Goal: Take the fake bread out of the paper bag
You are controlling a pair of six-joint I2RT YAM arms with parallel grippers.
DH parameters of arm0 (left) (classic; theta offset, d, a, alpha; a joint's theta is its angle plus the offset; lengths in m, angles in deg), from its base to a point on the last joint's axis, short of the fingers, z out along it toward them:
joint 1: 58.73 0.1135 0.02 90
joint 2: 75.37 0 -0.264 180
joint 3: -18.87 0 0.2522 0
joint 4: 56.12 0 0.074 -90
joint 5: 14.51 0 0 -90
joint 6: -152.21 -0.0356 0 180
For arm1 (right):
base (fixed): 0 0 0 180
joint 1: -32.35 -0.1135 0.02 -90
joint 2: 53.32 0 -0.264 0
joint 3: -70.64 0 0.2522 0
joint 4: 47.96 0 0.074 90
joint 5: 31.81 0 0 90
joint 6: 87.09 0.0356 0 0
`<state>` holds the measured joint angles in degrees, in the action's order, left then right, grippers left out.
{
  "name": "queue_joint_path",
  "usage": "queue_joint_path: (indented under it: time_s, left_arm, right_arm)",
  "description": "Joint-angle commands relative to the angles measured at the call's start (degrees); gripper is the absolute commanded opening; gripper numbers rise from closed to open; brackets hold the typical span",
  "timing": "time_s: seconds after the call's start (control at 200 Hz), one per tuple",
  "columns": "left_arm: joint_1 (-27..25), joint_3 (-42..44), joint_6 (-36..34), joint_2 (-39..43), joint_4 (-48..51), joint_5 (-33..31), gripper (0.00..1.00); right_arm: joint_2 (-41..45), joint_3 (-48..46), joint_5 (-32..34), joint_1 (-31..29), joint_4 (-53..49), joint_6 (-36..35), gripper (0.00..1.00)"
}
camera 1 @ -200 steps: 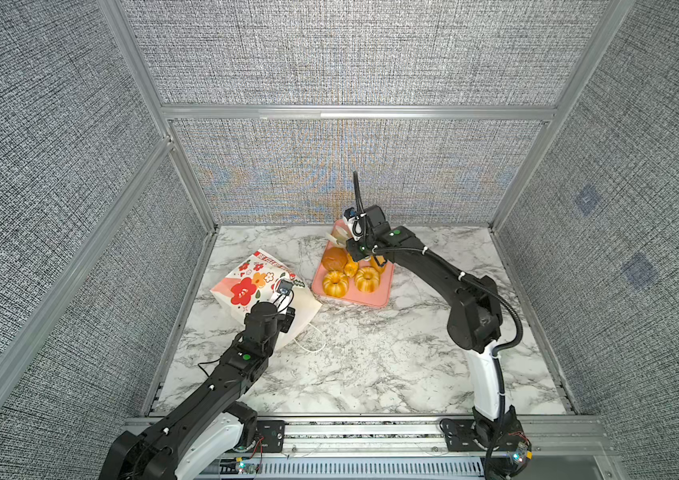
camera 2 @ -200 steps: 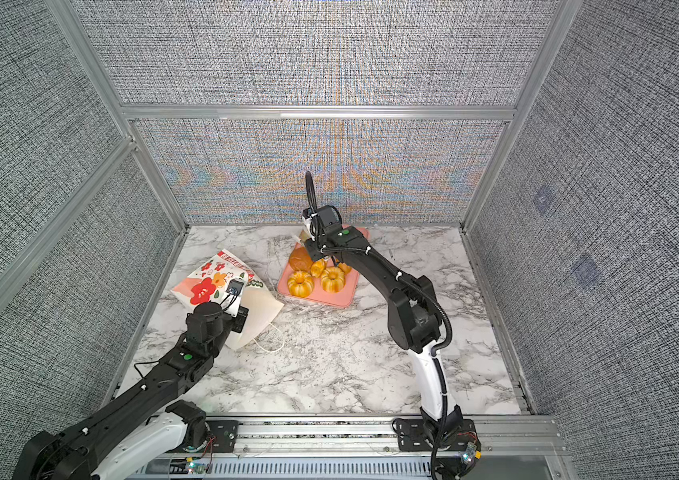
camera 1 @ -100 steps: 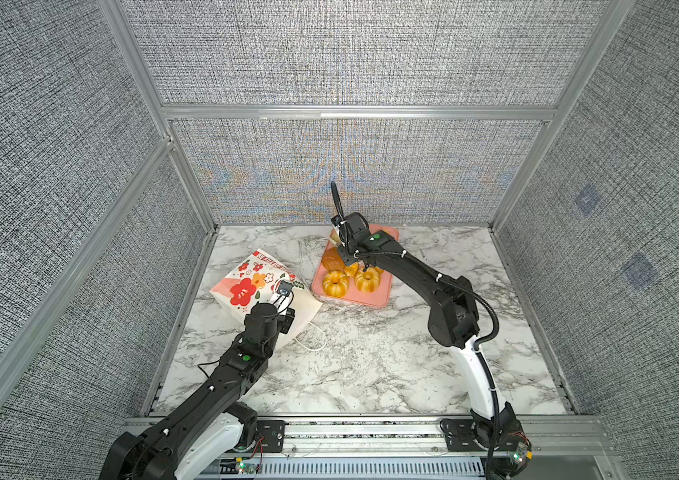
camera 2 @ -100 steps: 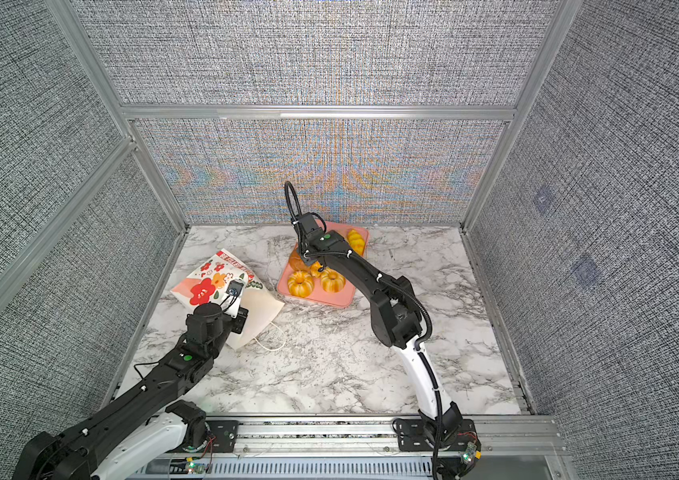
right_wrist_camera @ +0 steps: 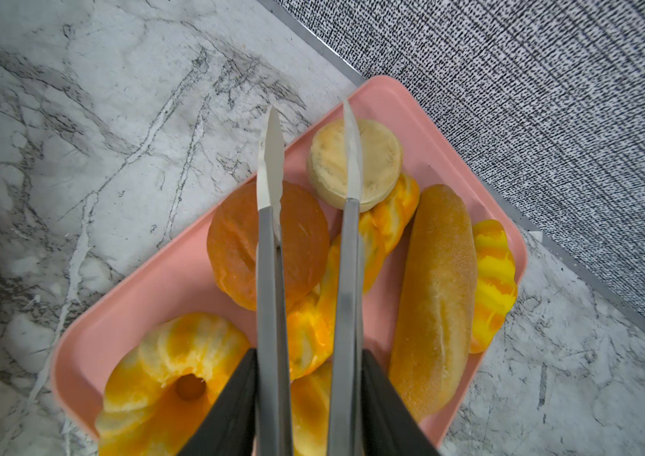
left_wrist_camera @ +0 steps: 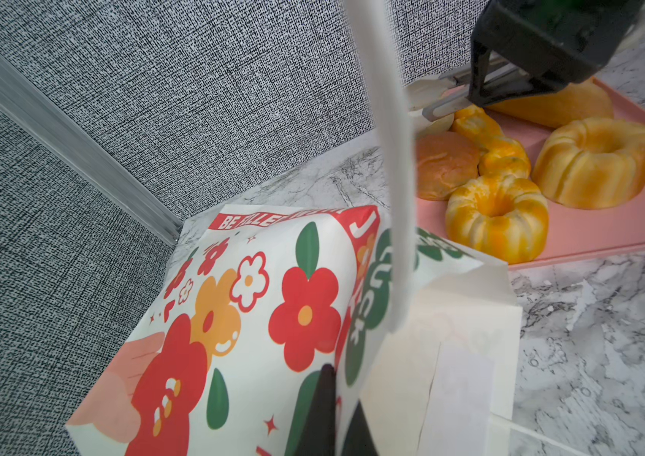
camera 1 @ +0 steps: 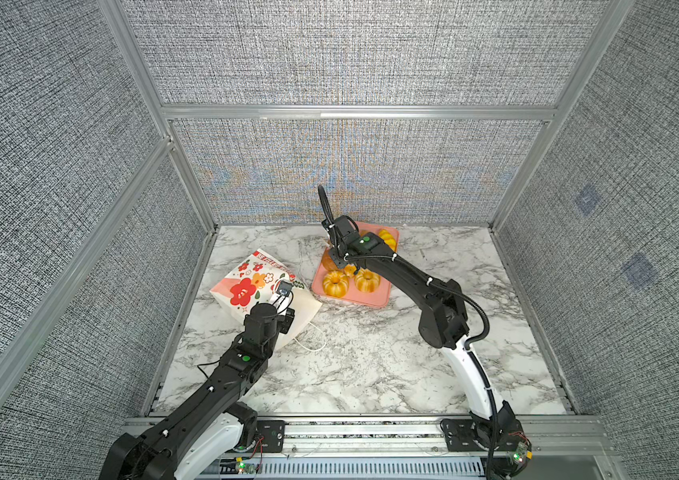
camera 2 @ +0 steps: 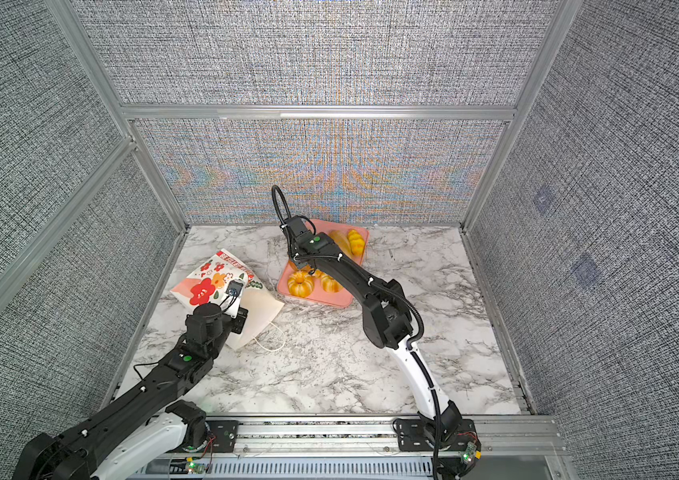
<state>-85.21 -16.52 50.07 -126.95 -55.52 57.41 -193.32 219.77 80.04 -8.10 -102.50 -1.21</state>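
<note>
The fake bread [camera 1: 335, 283] lies piled on a pink tray [camera 1: 354, 299]. The paper bag [camera 1: 254, 282] lies tipped just beside the tray, the left claw [left_wrist_camera: 334, 418] pinched tight on its rim. The right claw [right_wrist_camera: 309, 395] clamps empty tongs [right_wrist_camera: 269, 276] over the tray. A hard pull could tear the thin paper. White marbled surface [camera 1: 371, 365], grey woven walls [camera 1: 350, 166].

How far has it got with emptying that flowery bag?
Mostly done, it seems: several pieces of fake bread lie on the pink tray. The right gripper holds empty tongs above them; the left gripper pinches the paper bag. Whether any is left inside is hidden.
</note>
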Motion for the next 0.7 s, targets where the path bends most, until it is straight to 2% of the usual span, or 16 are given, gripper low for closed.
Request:
queue_joint_path:
  time_s: [0.0, 0.14, 0.275, 0.345, 0.445, 0.54, 0.595, 0.69]
  left_arm:
    - [0.1, 0.1, 0.4, 0.3, -0.4, -0.4, 0.0]
    - [0.1, 0.1, 0.5, 0.0, -0.4, -0.2, 0.0]
    - [0.1, 0.1, 0.3, -0.2, -0.4, -0.3, 0.0]
    - [0.1, 0.1, 0.3, -0.2, -0.4, -0.3, 0.0]
    - [0.1, 0.1, 0.5, -0.2, -0.4, -0.4, 0.0]
    - [0.1, 0.1, 0.3, -0.2, -0.4, -0.6, 0.0]
    - [0.1, 0.1, 0.4, -0.2, -0.5, -0.6, 0.0]
    - [0.1, 0.1, 0.3, -0.2, -0.4, -0.6, 0.0]
  right_arm:
    - [-2.0, 2.2, 2.3, 0.2, -3.5, 0.6, 0.39]
    - [-4.3, 4.4, 3.0, 0.8, -5.6, 2.4, 0.39]
    - [-5.7, 6.3, 4.7, 1.3, -7.1, 2.5, 0.35]
    - [-5.5, 6.6, 4.8, 1.5, -7.1, 2.5, 0.27]
    - [-3.7, 6.1, 3.3, 2.0, -6.3, 3.4, 0.09]
    - [-0.4, 3.3, -1.4, 3.2, -3.9, 6.2, 0.0]
    - [2.4, 0.2, -5.3, 4.5, -1.3, 8.7, 0.0]
    - [7.4, -7.0, -17.3, 8.1, 5.1, 15.5, 0.0]
